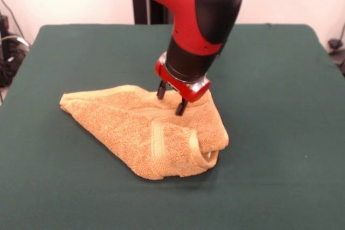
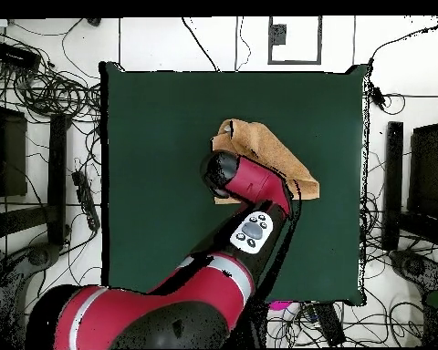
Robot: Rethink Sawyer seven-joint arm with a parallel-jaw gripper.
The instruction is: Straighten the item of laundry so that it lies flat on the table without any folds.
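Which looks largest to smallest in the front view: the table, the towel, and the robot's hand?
1. table
2. towel
3. hand; it is clearly the smallest, even though it hangs just above the towel.

The front view looks from across the table (image 1: pixel 64 187) toward the robot, set low and close, angled down so the green top fills most of the frame and its far edge and a pale wall sit at the top; the arm (image 1: pixel 199 20) enters from above. The overhead view looks straight down from high up, farther off, taking in the whole table (image 2: pixel 159 182) plus the cabled floor around it, with the robot's base at the bottom. Both views share the table top, the towel (image 1: pixel 140 127) (image 2: pixel 264 150) and the arm (image 2: pixel 250 191), turned half round between them.
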